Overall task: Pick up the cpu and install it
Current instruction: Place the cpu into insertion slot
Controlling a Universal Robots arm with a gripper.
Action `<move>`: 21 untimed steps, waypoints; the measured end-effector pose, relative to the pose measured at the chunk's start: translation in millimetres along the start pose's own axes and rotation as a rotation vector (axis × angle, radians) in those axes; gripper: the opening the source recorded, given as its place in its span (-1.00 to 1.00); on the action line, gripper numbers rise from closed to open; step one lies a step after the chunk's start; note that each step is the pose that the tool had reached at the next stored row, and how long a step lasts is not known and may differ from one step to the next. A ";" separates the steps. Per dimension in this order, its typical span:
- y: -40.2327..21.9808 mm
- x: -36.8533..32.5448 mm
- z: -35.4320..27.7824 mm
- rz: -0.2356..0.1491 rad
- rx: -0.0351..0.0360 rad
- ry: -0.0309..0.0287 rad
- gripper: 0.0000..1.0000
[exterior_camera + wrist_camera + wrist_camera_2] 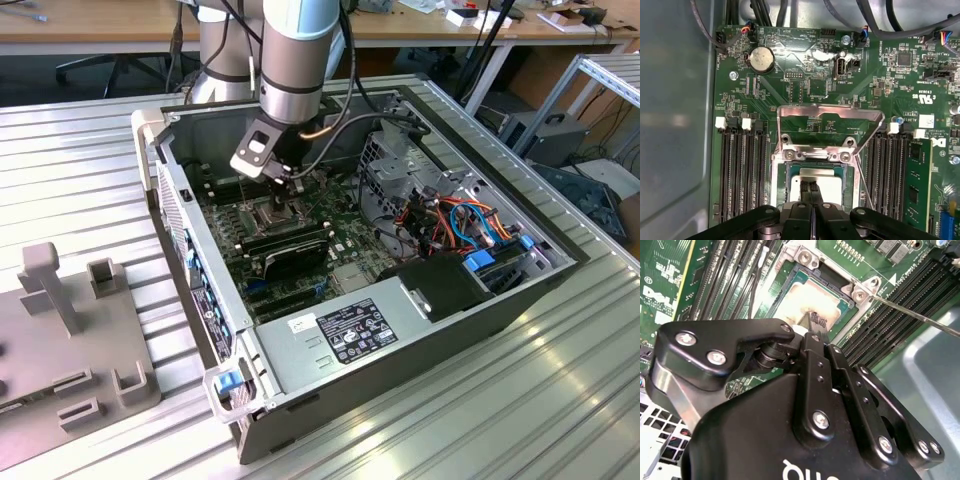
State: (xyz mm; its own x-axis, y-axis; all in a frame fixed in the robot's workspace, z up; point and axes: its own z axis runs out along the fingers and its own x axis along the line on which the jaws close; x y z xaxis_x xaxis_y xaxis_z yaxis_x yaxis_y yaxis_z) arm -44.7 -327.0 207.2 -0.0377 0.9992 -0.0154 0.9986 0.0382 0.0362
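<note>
Open computer case (200, 262) lies on the ribbed metal table (560, 400), with a grey fixture (60, 330) well apart from the claw, toward the exterior view's left. Inside the case, a power supply (340, 335) and a tangle of orange and blue cables (455, 215) sit clear of the claw. Close around the claw is the green motherboard (805, 90). Rows of black memory slots (742, 170) flank the claw on both sides, one green memory stick (917, 187) is seated beyond the slots on one side, and a coin battery (762, 58) lies further off. The socket's metal load plate (830, 116) is flipped open just past the claw. A thin lever rod (910, 314) slants beside the socket, near the claw but not touching it.

The arm (295, 60) reaches steeply down into the case from above, wrist pointing at the board.

Claw (812, 189) has its fingers (804, 192) pressed together, nothing between them. The cpu (832, 190) lies flat in the socket directly under the fingertips, silver top up and framed by the socket walls. The tips sit over its middle, on it or just above, can't tell contact. Second wrist view agrees: claw (815, 320) tip over the cpu (800, 295) in the open socket.
</note>
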 end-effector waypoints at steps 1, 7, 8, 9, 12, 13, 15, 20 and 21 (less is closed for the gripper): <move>-0.1 0.0 0.5 0.002 0.0002 -0.0003 -0.79; -0.1 0.0 1.4 0.003 0.0002 -0.0004 -0.79; -0.1 0.0 1.5 0.003 0.0002 -0.0003 -0.79; -0.1 0.0 1.5 0.003 0.0002 -0.0002 -0.79; -0.1 0.0 1.8 0.003 0.0002 -0.0003 -0.79; -0.1 0.0 2.0 0.003 0.0002 -0.0003 -0.79; -0.1 0.0 2.6 0.003 0.0003 -0.0004 -0.79; -0.2 0.0 3.5 0.003 0.0002 -0.0003 -0.79; -0.1 0.1 2.7 0.003 -0.0002 0.0002 -0.79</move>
State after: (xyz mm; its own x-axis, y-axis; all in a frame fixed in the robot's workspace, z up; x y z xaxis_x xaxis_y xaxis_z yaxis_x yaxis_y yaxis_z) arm -44.7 -326.9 204.6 -0.0346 0.9993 -0.0150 0.9987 0.0352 0.0364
